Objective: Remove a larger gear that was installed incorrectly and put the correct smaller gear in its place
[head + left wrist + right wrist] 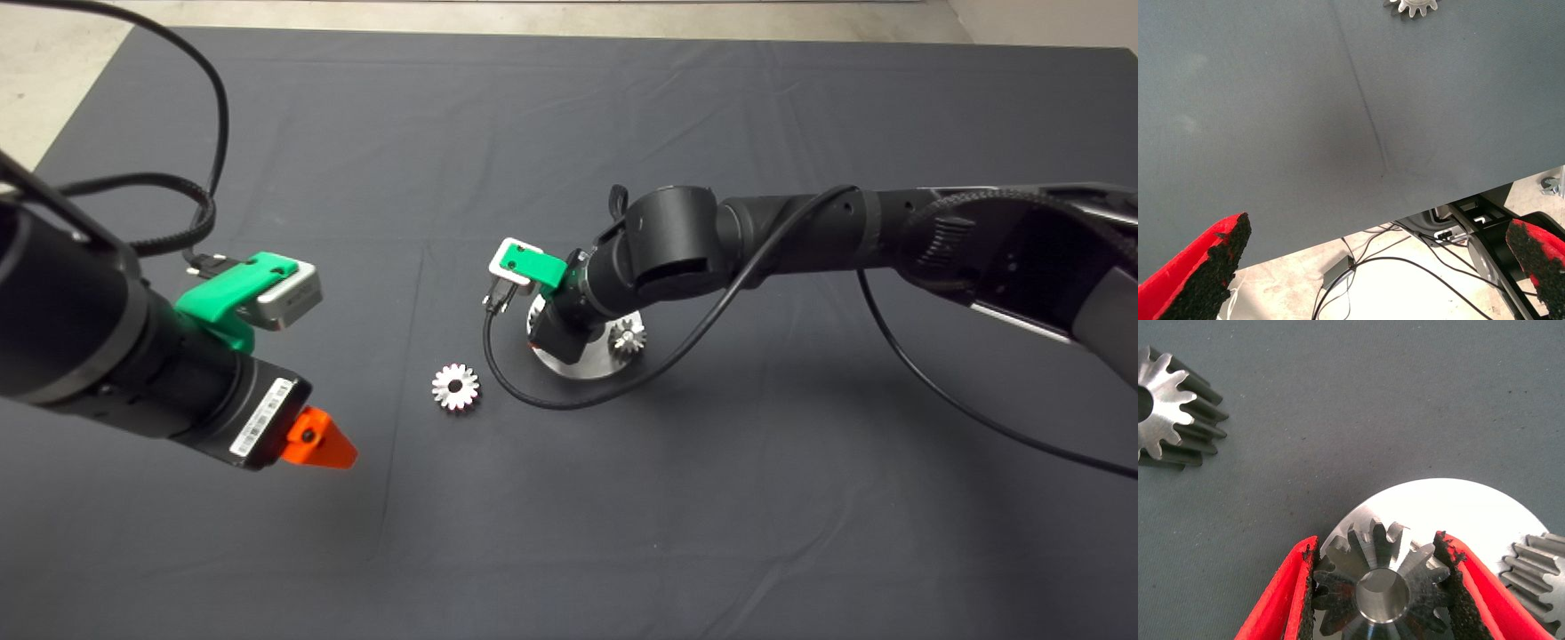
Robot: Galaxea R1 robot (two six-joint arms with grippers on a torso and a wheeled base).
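The larger gear (455, 387), bright silver, lies flat on the mat left of the round steel base plate (582, 367). It also shows in the right wrist view (1168, 407) and at the edge of the left wrist view (1411, 5). My right gripper (556, 342) is down over the plate. In its wrist view (1378, 543) both pads press the teeth of the smaller gear (1368, 553), which is held above the plate (1471, 513) with no peg in its centre hole. My left gripper (338, 453) hovers open and empty left of the larger gear.
Another small gear (628, 336) stands on the plate beside the held one, close to the right finger (1538, 577). A black cable loops from the right wrist onto the mat near the plate. The left wrist view shows the mat's edge with floor cables beyond.
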